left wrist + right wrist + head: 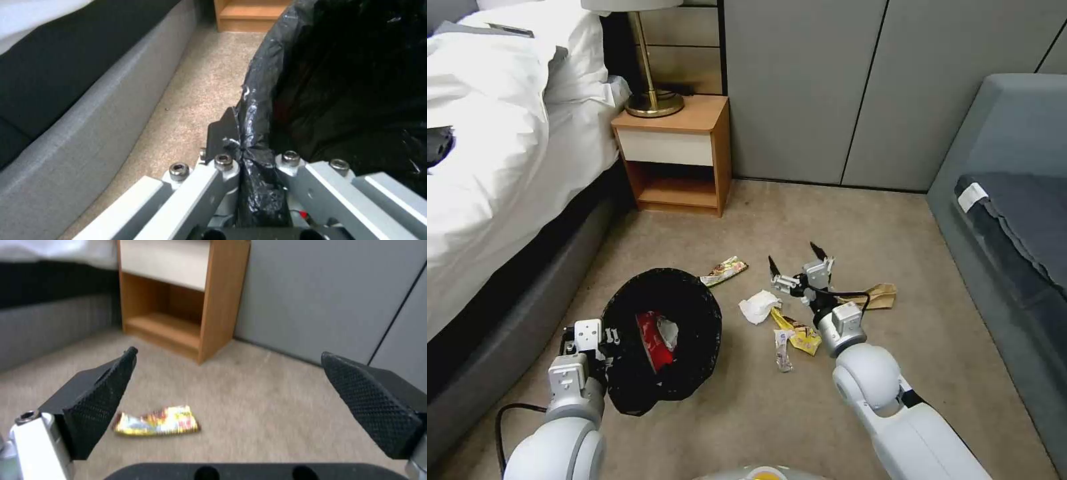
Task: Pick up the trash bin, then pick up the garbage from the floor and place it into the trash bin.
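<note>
Head view: the left gripper (589, 341) has its fingers clamped on the bag-lined rim of the trash bin (662, 337), tilting it mouth-up beside the bed (487, 167), probably to catch litter. The right gripper (799, 265), fingers wide and empty, hovers over the carpet with the paper wad (758, 306) just beside it and the yellow snack wrapper (156, 421) behind its fingers.
</note>
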`<state>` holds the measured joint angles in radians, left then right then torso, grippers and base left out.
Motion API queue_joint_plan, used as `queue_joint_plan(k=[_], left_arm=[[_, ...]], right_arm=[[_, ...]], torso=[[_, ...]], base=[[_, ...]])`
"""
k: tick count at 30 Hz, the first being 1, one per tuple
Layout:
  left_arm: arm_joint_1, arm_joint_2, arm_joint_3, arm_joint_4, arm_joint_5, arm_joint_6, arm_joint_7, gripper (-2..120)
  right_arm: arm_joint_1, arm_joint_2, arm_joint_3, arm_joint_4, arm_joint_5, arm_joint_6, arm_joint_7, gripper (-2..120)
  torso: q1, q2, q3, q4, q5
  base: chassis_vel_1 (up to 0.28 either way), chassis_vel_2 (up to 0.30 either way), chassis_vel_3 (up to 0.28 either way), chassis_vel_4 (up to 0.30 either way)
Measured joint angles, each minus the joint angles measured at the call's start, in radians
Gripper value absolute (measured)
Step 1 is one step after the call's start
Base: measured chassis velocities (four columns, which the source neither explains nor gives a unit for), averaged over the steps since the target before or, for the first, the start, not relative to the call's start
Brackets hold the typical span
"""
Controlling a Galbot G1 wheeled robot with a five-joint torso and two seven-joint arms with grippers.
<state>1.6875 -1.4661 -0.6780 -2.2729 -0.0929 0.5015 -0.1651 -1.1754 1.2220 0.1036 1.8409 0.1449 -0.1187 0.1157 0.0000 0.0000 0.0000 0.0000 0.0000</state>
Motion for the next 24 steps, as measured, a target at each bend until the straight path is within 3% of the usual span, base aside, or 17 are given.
queue_joint_plan(k=[16, 24], left_arm=[[-0.005, -0.002, 0.0, 0.012, 0.0, -0.002, 0.0, 1], [-0.007, -0.002, 0.0, 0.019, 0.0, -0.002, 0.0, 1]], right_arm=[[0.051, -0.061, -0.067, -0.206, 0.081, -0.118, -0.066, 100], [0.087, -0.074, -0.126, -0.265, 0.237, -0.265, -0.07, 100]], torso=[[0.0, 0.0, 0.0, 0.0, 0.0001], [0.0, 0.0, 0.0, 0.0, 0.0]], base=[[0.0, 0.0, 0.0, 0.0], [0.0, 0.0, 0.0, 0.0]])
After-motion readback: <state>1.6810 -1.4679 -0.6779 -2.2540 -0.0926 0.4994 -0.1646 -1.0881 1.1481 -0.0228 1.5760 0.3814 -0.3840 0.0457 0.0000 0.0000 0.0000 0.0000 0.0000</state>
